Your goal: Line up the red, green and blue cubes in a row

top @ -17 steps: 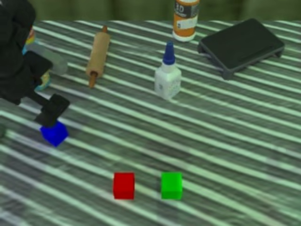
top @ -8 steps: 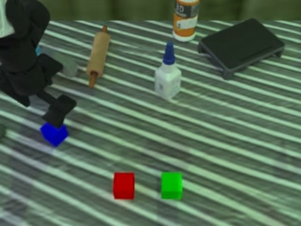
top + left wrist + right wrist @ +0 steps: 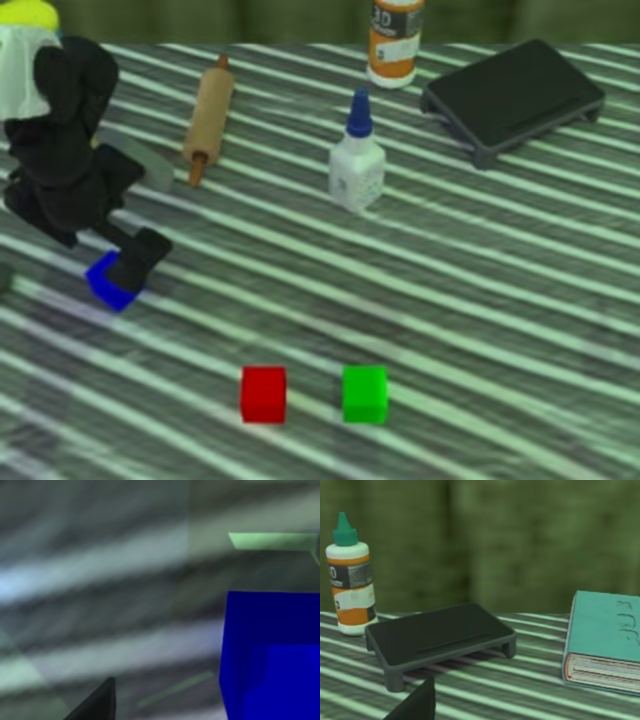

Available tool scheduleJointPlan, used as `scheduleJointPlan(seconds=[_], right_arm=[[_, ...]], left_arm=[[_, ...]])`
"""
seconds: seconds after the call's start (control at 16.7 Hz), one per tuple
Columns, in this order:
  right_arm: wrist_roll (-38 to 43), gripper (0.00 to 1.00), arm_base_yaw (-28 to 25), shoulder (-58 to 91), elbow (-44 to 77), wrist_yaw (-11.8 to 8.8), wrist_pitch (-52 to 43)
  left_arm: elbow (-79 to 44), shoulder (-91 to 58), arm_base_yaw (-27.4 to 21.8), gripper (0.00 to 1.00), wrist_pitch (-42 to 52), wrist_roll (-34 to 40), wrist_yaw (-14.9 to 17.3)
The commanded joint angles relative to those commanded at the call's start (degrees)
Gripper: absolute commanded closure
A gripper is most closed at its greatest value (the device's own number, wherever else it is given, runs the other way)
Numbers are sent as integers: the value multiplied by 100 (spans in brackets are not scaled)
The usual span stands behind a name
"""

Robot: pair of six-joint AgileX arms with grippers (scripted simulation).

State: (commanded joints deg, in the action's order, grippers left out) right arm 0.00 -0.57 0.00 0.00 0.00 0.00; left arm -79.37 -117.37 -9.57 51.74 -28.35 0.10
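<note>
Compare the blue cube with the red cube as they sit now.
The blue cube lies at the table's left, turned at an angle, while the red cube sits square-on near the front, beside the green cube. The left gripper is right over the blue cube, partly hiding it; the red cube is fully exposed with no arm near. Both are small, plain and equal in size.

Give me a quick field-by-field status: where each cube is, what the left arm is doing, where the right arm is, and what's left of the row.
red cube: near edge, left of green, apart from it
green cube: level with red
blue cube: far left, farther back, out of the row
left pincer: down over the blue cube, partly covering it; grip not visible
right arm: outside the top view; its wrist camera faces the black tray
clutter: glue bottle, rolling pin
remaining: blue cube not yet in line
</note>
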Motion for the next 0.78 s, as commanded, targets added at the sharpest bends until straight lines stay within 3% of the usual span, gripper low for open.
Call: scheduleJointPlan(seconds=[0.18, 0.48, 0.78], right_arm=[[0, 0, 0, 0, 0, 0, 0], [0, 0, 0, 0, 0, 0, 0], [0, 0, 0, 0, 0, 0, 0]], left_arm=[[341, -255, -2, 0, -600, -2, 2], [417, -318, -3, 0, -710, -4, 3], [417, -318, -3, 38, -710, -4, 3]])
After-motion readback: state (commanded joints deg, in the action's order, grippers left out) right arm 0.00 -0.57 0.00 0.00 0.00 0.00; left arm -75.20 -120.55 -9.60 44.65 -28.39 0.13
